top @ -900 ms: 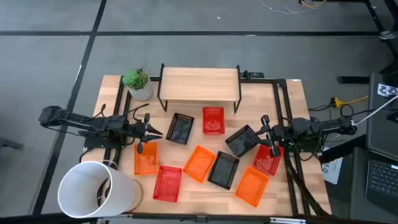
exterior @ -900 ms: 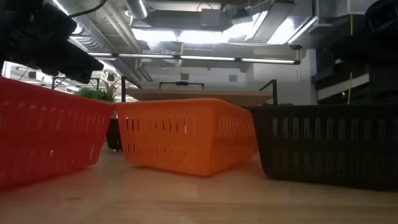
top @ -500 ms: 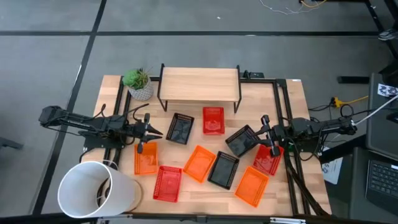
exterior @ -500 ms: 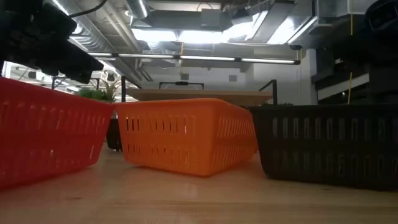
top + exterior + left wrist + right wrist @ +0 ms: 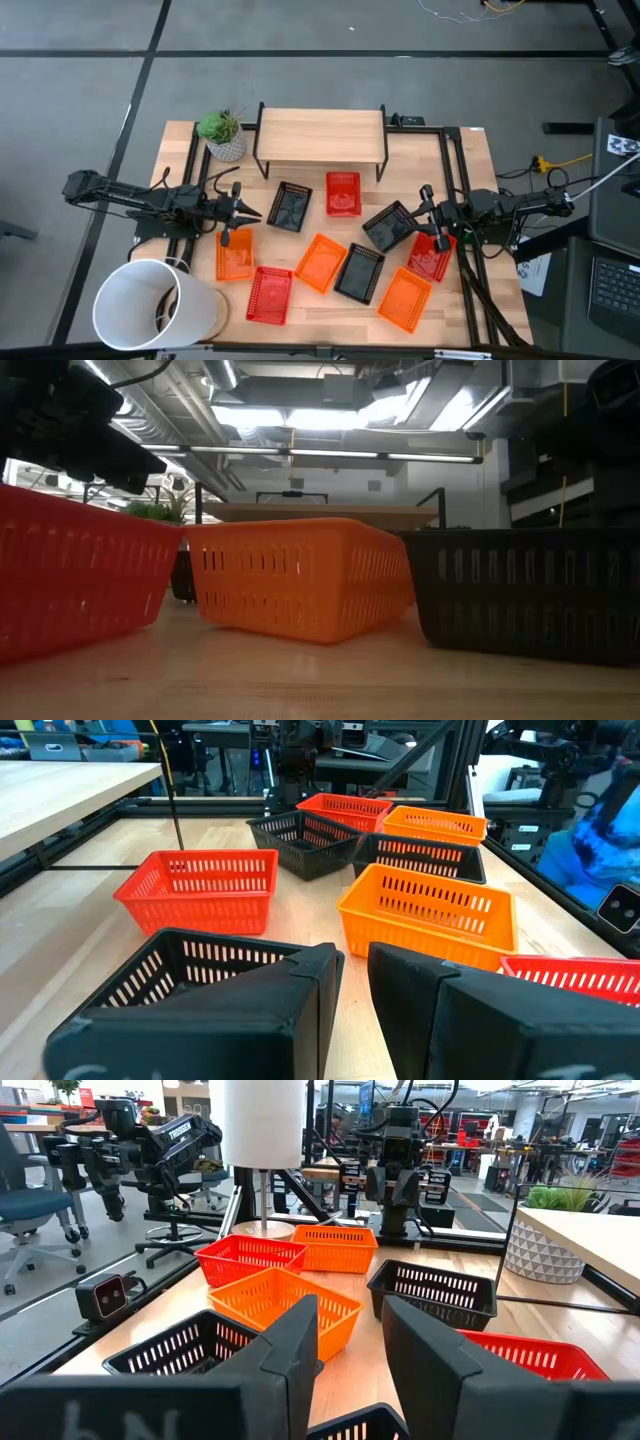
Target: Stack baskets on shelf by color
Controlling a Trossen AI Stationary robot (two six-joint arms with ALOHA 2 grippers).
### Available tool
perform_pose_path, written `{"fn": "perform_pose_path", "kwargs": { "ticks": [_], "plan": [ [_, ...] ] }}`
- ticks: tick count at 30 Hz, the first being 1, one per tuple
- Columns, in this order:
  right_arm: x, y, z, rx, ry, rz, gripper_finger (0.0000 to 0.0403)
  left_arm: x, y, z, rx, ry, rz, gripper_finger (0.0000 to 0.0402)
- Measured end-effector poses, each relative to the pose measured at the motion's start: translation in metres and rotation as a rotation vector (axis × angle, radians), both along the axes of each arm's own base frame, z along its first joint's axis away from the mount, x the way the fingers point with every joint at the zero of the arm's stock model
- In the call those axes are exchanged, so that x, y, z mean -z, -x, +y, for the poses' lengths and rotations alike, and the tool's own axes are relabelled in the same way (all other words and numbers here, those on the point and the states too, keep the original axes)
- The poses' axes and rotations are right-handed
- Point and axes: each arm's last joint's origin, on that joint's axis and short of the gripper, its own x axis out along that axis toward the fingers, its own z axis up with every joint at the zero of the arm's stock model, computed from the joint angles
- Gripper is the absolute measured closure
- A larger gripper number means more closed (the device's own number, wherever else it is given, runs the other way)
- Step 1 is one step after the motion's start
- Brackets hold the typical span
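Nine mesh baskets lie scattered on the table below the shelf. The black ones, red ones and orange ones all rest on their bases. My left gripper hovers left of a black basket, open by a narrow gap. My right gripper is open beside another black basket. The shelf top is bare.
A large white bucket stands at the table's near left corner. A potted plant sits left of the shelf. In the low view, a red, an orange and a black basket stand in front of the shelf.
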Motion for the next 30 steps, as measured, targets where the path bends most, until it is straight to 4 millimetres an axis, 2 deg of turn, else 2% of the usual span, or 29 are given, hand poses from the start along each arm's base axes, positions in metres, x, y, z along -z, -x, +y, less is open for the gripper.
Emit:
{"fn": "perform_pose_path", "kwargs": {
  "ticks": [25,30],
  "plan": [
    [0.0001,0.0000,0.0000,0.000,0.000,0.000,0.0286,0.0001,0.0000,0.0000,0.000,0.000,0.000,0.0344],
    [0.0000,0.0000,0.0000,-0.001,-0.065,0.012,0.0286,0.0001,0.0000,0.0000,0.000,0.000,0.000,0.0344]
  ]
}}
